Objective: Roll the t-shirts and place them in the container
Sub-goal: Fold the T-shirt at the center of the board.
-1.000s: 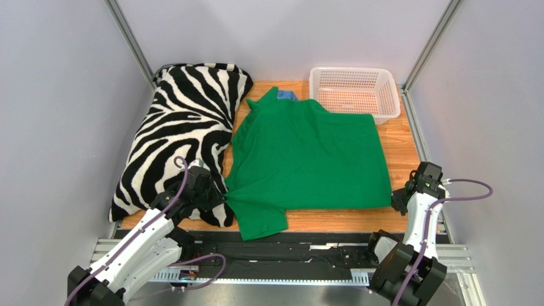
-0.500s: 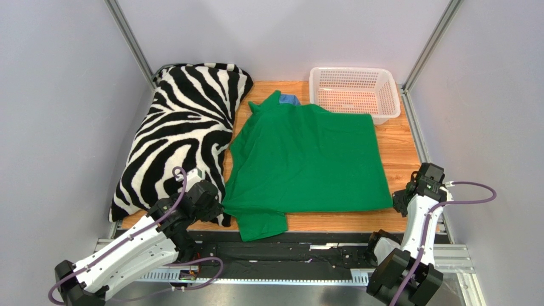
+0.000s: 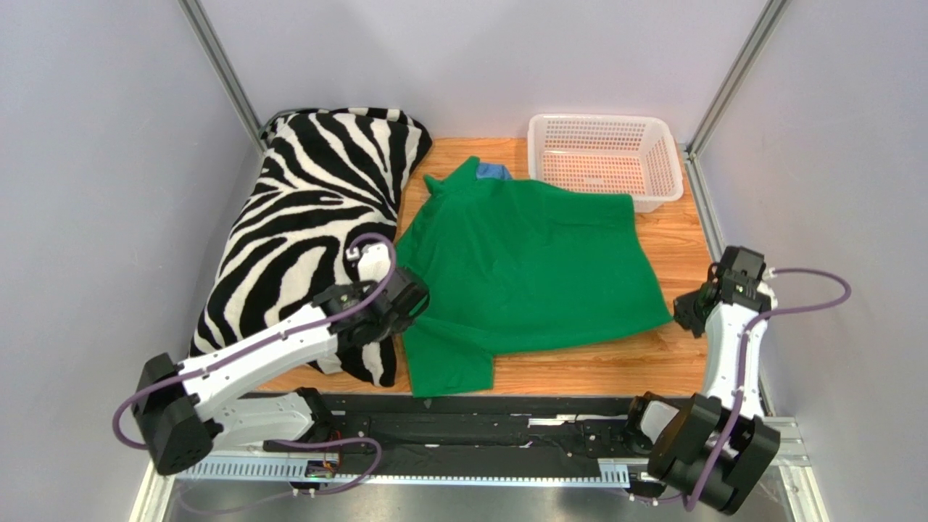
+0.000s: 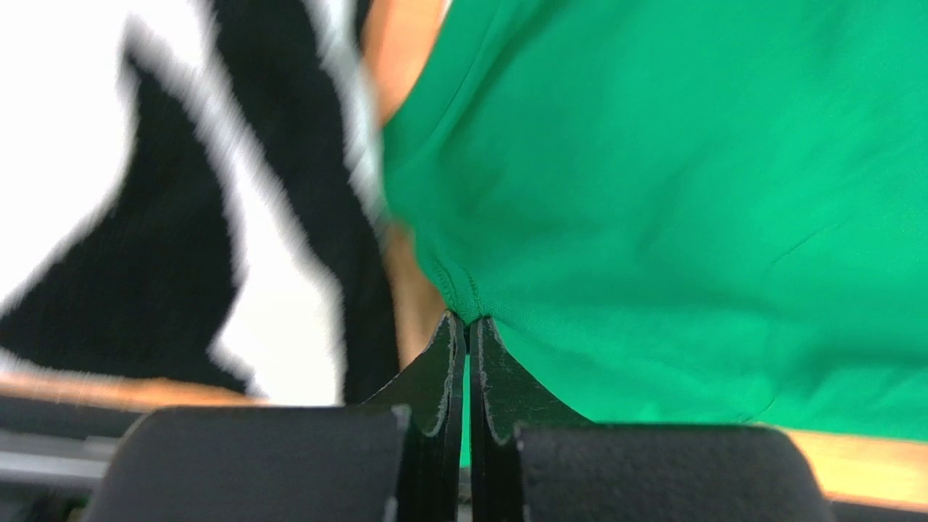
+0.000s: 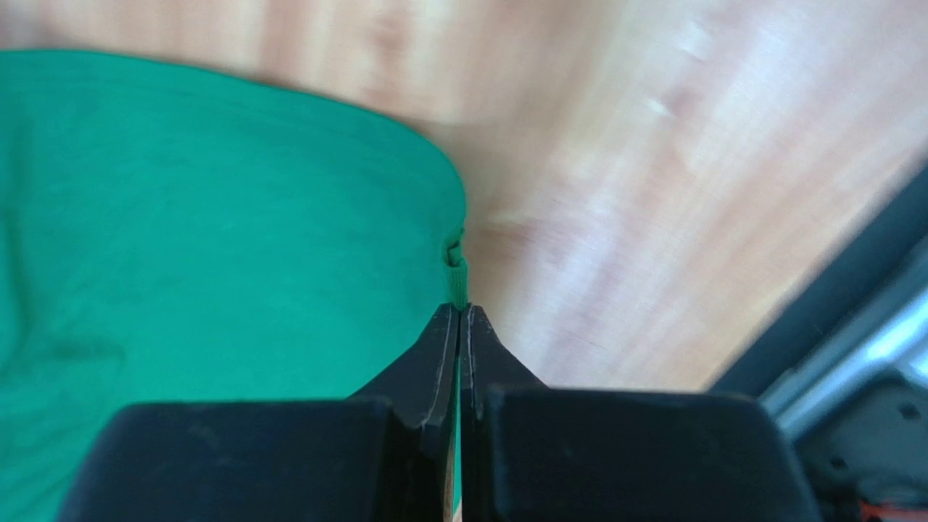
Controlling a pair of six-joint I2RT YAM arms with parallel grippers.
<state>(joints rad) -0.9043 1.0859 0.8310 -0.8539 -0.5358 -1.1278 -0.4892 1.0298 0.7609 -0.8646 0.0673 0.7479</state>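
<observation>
Pale grey walls (image 3: pixel 98 163) box in a wooden desk (image 3: pixel 684 256), seen from above. Nearest the viewer, two white robot arms rise from a black rail (image 3: pixel 523 419) along the desk's front edge.

The left arm reaches forward and inward. The left claw (image 3: pixel 405 301) is clenched on the left edge of a bright green t-shirt (image 3: pixel 534 256), and its wrist view shows a pucker of green hem pinched between the tips. The right arm stands at the desk's right side. The right claw (image 3: pixel 693 315) is clamped on the shirt's near right corner, which is drawn out to a point.

The t-shirt lies spread across the middle of the desk, with creases running between the two grips. One short sleeve lies at the front, toward the rail.

Left of the shirt, touching its edge, lies a large black-and-white zebra-striped pillow (image 3: pixel 310 212), reaching to the far left corner. Beyond the shirt's collar a bit of blue cloth (image 3: pixel 492 170) peeks out. At the far right sits a white plastic basket (image 3: pixel 599 117), just beside the shirt's far edge.
</observation>
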